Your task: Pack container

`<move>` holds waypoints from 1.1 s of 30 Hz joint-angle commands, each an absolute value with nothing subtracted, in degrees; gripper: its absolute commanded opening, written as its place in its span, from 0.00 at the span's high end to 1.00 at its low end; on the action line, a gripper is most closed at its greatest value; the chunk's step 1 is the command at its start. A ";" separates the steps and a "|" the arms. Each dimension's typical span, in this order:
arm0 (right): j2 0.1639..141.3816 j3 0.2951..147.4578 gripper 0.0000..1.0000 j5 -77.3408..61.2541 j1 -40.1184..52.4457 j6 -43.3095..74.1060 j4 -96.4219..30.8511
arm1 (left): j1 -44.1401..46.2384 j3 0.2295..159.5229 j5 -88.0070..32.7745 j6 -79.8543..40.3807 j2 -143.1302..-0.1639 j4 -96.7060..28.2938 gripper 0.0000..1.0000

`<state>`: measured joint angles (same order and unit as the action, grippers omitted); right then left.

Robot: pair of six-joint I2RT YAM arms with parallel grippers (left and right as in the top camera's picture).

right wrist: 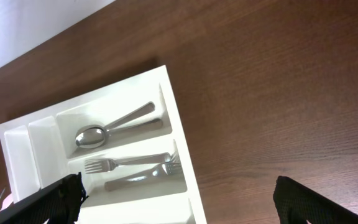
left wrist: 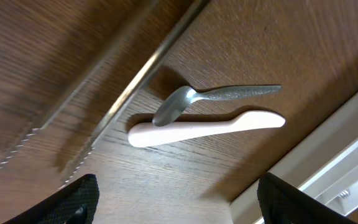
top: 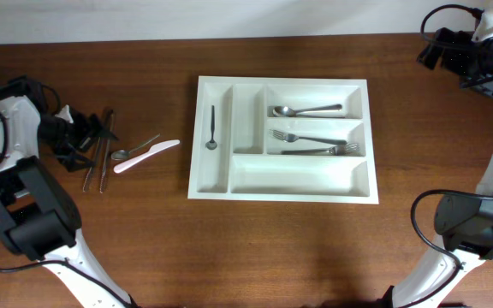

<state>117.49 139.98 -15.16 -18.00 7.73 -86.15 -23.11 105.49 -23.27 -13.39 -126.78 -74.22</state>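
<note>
Container [top: 216, 178] lies right of the open, empty left hand [top: 91, 141] hovering by the spoon [top: 135, 147]; right hand [top: 442, 51] also open, empty.

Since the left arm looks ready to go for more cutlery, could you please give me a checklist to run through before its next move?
1. Left claw open and empty: ok.
2. Right claw open, well away from the container: ok.
3. Long bottom compartment of the container free: ok.
4. White knife lying free: not ok, the bowl of the spoon overlaps it.
5. Dark tongs graspable by one side alone: cannot tell, the sides lie close together and blur in the wrist view.
</note>
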 commanded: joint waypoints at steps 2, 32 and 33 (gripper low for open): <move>117.91 139.94 0.01 -15.88 -17.63 7.99 -86.19 | -22.06 105.01 -23.38 -14.79 -131.44 -74.19 0.17; 117.91 139.92 0.01 -15.88 -17.63 8.01 -86.39 | -21.98 105.01 -22.48 -14.98 -134.15 -67.90 0.67; 117.91 139.92 0.01 -15.88 -17.63 8.01 -86.39 | -21.93 105.01 -22.46 -14.96 -134.15 -67.83 0.68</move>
<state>117.49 139.98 -15.16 -18.00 7.75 -86.19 -21.91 105.14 -23.00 -15.00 -133.73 -68.12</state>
